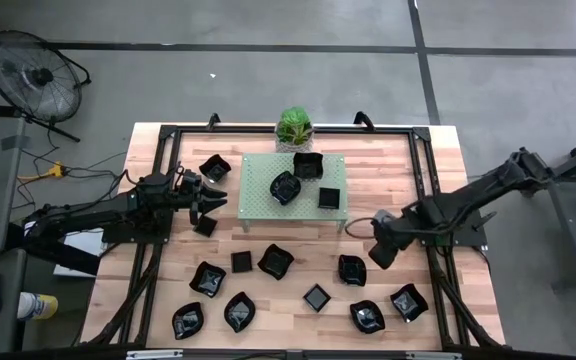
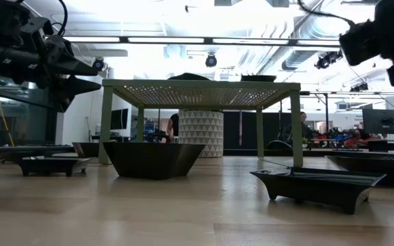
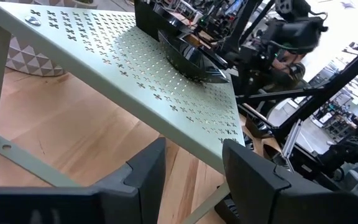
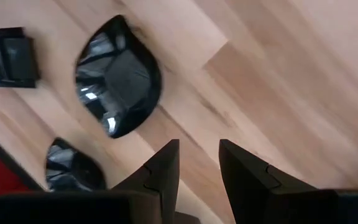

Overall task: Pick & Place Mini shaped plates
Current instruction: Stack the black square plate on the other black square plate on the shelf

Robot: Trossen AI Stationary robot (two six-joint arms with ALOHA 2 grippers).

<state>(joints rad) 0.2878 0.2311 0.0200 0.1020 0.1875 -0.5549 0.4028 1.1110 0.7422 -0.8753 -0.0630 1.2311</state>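
Two dark, jointed arms.
The left gripper [image 3: 191, 177] had broad, matte black, angular fingers [image 3: 143, 174]; the right gripper [image 4: 197, 168] had the same wedge-shaped fingers [image 4: 163, 168].

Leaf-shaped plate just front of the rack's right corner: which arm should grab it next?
Right, probably. The right claw hangs open beside that leaf-shaped plate, which also shows in its wrist view. The left claw, also empty, sits at the rack's left edge, far across the table.
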